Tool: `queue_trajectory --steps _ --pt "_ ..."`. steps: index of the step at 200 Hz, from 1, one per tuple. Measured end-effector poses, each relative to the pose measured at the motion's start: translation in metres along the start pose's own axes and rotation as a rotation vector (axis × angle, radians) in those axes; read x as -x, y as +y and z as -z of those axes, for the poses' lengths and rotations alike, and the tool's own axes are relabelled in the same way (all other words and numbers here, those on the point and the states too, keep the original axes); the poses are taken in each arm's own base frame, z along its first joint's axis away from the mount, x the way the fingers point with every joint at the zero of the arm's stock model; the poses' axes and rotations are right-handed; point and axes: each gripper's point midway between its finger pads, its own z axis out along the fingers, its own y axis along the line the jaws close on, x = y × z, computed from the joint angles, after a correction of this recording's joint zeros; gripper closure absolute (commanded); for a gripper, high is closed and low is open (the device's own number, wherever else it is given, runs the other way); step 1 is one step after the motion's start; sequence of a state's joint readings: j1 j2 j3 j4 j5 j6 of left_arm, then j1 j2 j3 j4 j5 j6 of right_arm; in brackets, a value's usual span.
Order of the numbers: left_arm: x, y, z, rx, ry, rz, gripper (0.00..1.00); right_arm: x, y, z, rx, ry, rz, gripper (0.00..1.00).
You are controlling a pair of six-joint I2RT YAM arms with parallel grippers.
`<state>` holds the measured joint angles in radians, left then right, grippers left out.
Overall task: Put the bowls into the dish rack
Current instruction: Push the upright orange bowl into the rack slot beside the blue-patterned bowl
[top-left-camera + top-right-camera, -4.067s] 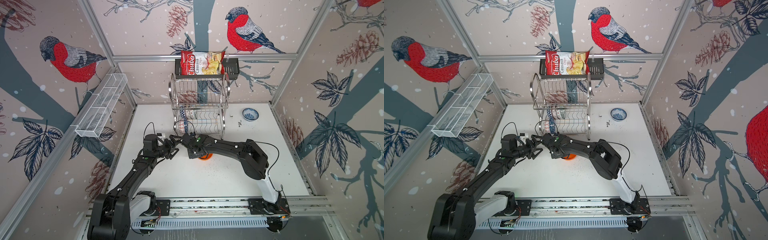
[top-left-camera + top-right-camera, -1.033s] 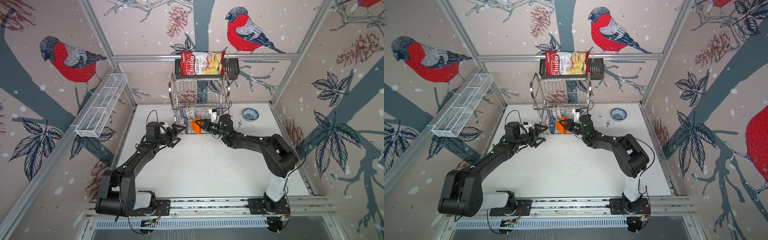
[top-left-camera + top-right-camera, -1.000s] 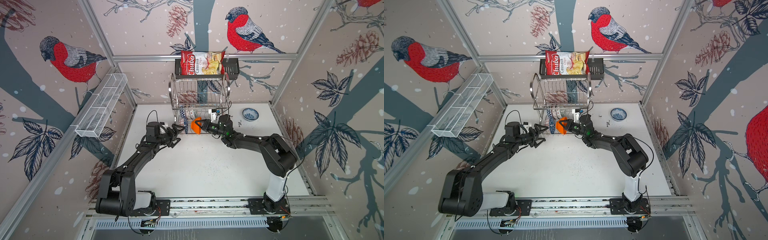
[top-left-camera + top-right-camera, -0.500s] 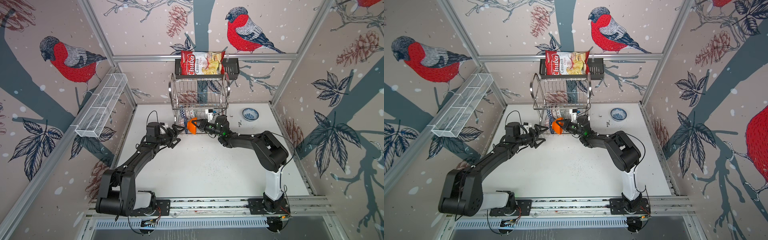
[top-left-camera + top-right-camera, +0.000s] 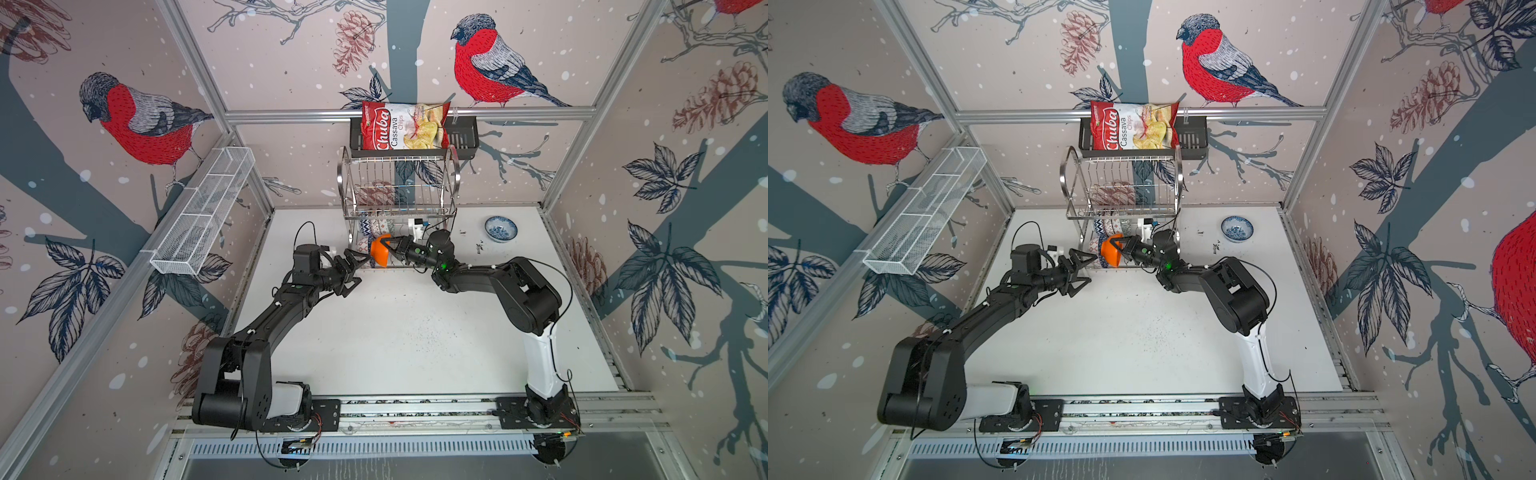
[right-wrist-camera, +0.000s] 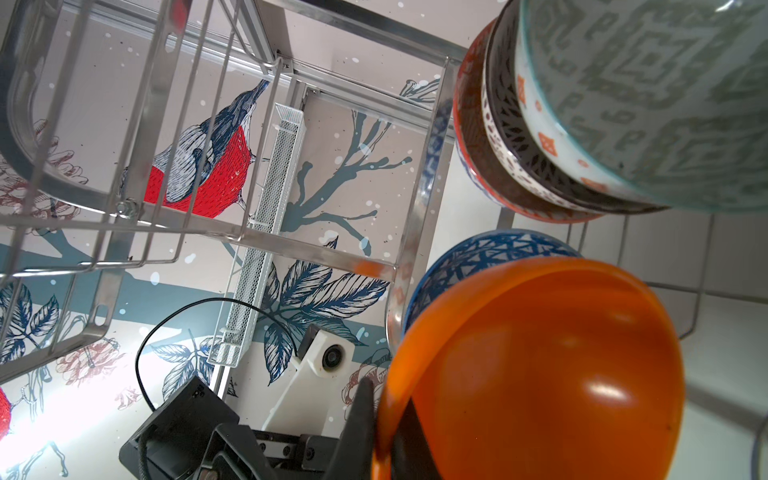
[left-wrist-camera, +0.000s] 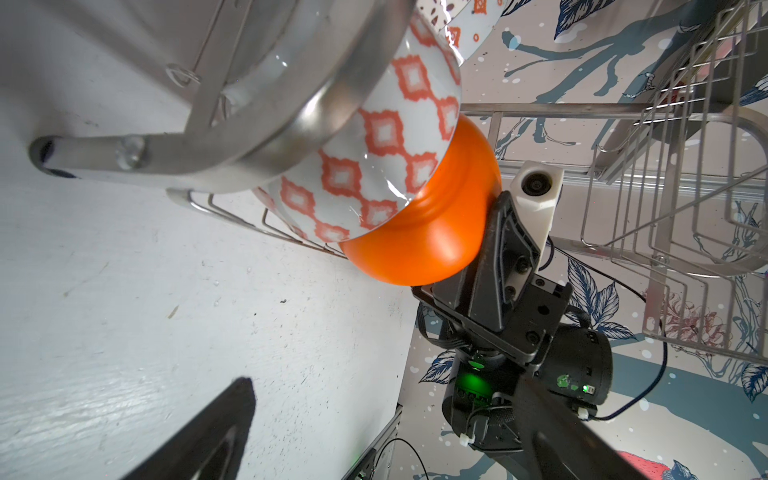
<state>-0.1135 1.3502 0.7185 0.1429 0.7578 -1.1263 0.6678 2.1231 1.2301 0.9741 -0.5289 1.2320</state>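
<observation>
The right gripper (image 5: 390, 245) is clamped on the rim of the plain orange bowl (image 5: 379, 255), one finger inside and one outside, and holds it tipped on edge at the front of the dish rack (image 5: 399, 187), low down by the lower tier's left end. The bowl's open mouth faces back along the right arm and its rounded base faces the left arm, so its axis runs roughly along the rack's length, the same way the bowls already racked stand. Seen from the right wrist, the dark blue bowl (image 6: 478, 253) sits just beyond the orange rim, with the grey-green bowl (image 6: 644, 104) further in. From the left wrist, the orange-and-white patterned bowl (image 7: 374, 145) overlaps the orange one, and I cannot tell whether they touch. So the free place seems to lie just inward from the held bowl, toward the back wall and down onto the wires, a short move that the right arm alone is set up to make. The left gripper (image 5: 359, 272) has its fingers spread wide and empty, just beside the rack's left front corner, near the bowl's base but apart from it. One blue-and-white bowl (image 5: 500, 228) lies on the table (image 5: 395, 332), well apart on the right arm's side.
</observation>
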Motion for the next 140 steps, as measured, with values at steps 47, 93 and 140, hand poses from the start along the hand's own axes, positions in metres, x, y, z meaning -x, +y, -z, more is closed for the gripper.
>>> queue_trajectory --steps 47,93,140 --pt "0.001 0.000 0.000 0.005 0.002 0.004 0.03 0.001 -0.007 -0.007 0.008 -0.001 -0.020 1.00" --pt "0.000 0.001 -0.001 0.011 0.004 0.010 0.03 0.003 -0.007 -0.013 0.027 0.005 -0.017 1.00" --pt "0.000 0.002 -0.001 0.013 0.004 0.012 0.03 0.004 -0.011 -0.016 0.046 0.009 -0.025 1.00"
